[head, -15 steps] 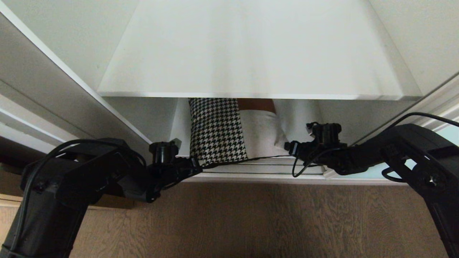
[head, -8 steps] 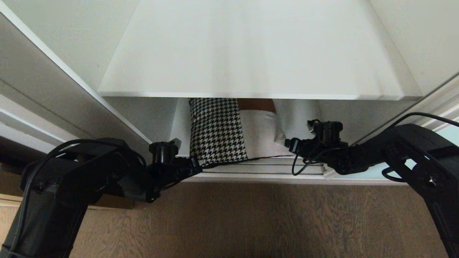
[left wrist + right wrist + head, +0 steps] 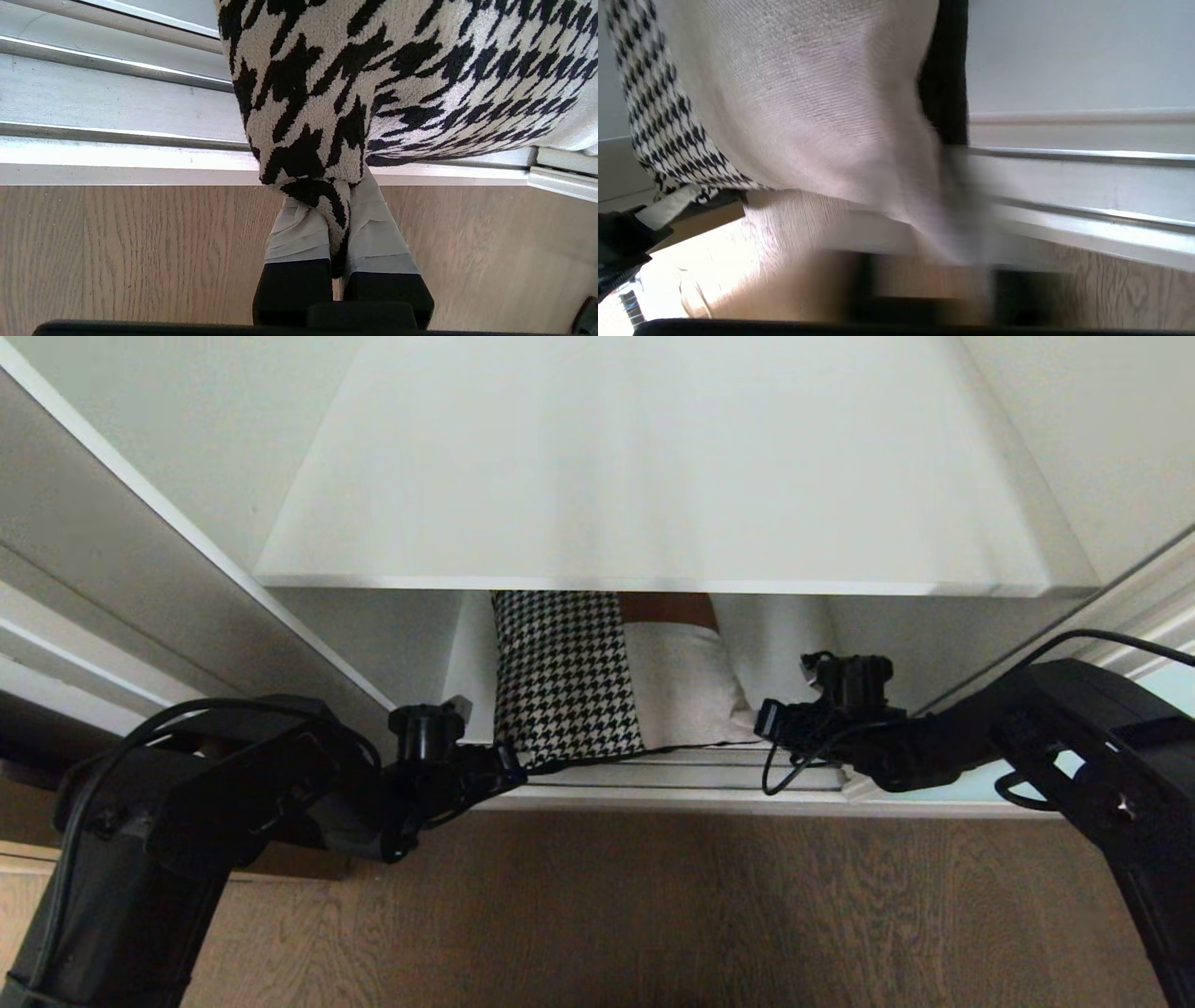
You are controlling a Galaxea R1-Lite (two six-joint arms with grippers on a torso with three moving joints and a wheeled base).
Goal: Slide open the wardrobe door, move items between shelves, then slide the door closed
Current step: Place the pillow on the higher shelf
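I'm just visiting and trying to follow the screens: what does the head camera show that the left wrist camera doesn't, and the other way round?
Only the head view shows the upper shelf, both arms, and the right gripper at the cushion's grey-beige corner. Only the left wrist view shows, close up, the left gripper shut on the houndstooth corner, its taped fingers pinching the fabric. Both show the cushion, the door track and the wooden floor.
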